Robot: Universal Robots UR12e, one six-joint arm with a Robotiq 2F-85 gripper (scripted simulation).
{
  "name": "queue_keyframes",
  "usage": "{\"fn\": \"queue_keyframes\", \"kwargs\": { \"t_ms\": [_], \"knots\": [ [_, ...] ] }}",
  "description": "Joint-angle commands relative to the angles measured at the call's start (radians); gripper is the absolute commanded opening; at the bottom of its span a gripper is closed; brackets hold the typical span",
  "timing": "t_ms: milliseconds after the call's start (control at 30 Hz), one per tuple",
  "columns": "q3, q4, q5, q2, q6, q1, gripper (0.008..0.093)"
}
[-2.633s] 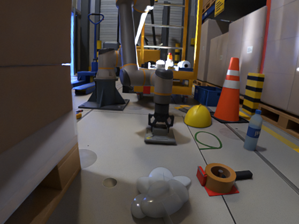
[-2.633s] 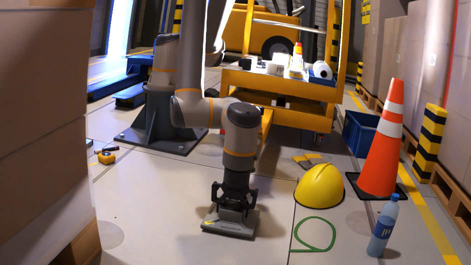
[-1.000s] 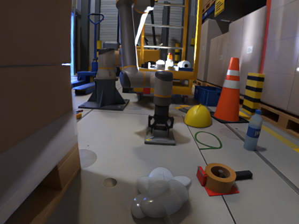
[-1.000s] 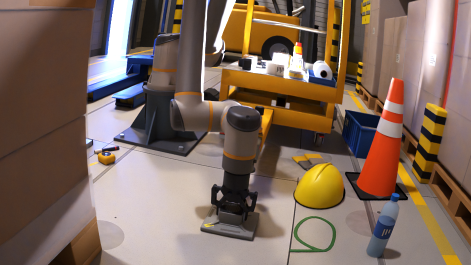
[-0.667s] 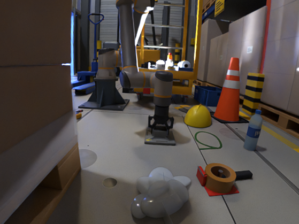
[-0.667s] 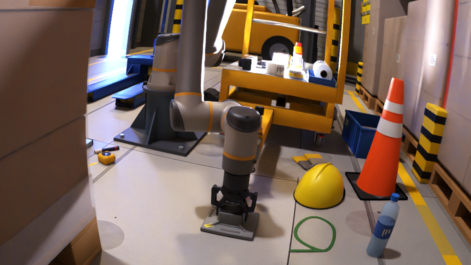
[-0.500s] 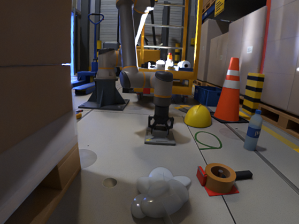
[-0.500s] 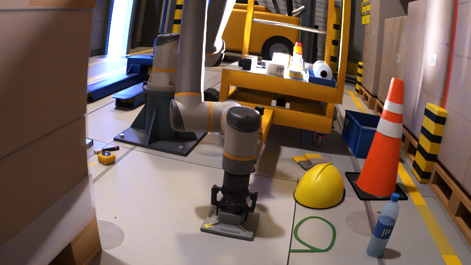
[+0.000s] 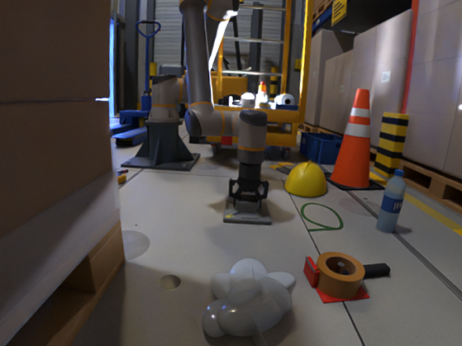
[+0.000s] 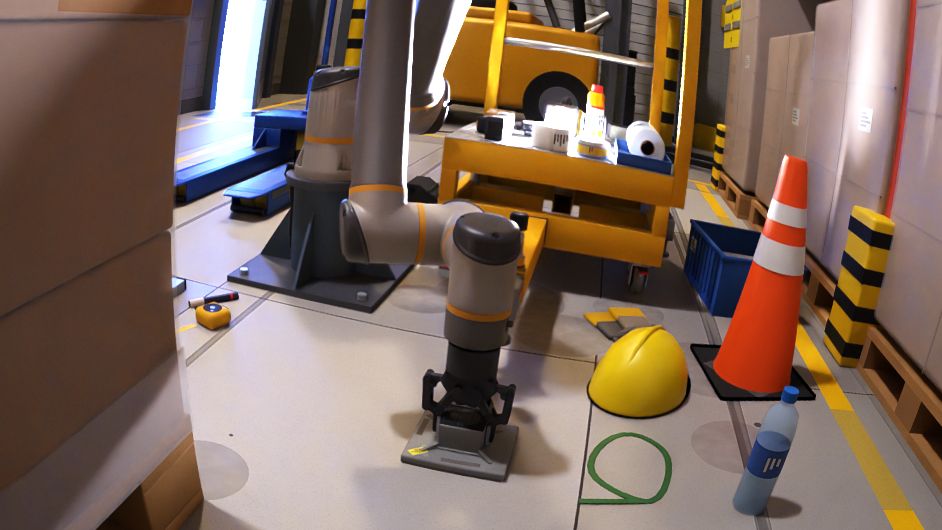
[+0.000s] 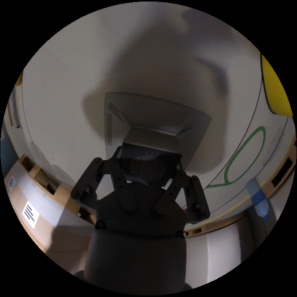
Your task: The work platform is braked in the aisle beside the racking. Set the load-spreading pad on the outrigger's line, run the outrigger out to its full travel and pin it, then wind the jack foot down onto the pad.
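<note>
The grey load-spreading pad (image 10: pixel 460 447) lies flat on the aisle floor with a raised block at its middle, and my gripper (image 10: pixel 466 432) stands straight down over it, closed on that block. The pad (image 9: pixel 247 213) carries a small yellow label at one corner. In the wrist camera the pad (image 11: pixel 155 130) fills the floor under my fingers (image 11: pixel 151 166). A green ring (image 10: pixel 626 469) is marked on the floor just to the pad's right. The yellow work platform (image 10: pixel 566 165) stands behind, and its outrigger beam (image 10: pixel 530 247) runs low toward the pad, partly hidden by my arm.
A yellow hard hat (image 10: pixel 639 382) lies just behind the green ring, with an orange cone (image 10: pixel 767 290) and a water bottle (image 10: pixel 764 451) further right. Stacked boxes on a pallet (image 9: pixel 42 162) wall off the left. A tape dispenser (image 9: pixel 341 275) and crumpled wrap (image 9: pixel 247 298) lie nearer the camera.
</note>
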Motion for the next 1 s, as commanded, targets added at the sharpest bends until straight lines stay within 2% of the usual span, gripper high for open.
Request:
{"fn": "queue_keyframes", "kwargs": {
  "t_ms": [0,367,967],
  "knots": [
    [0.0,0.0,0.0,0.0,0.0,0.0,0.008],
    [0.0,0.0,0.0,0.0,0.0,0.0,0.008],
    [0.0,0.0,0.0,0.0,0.0,0.0,0.0435]
  ]
}}
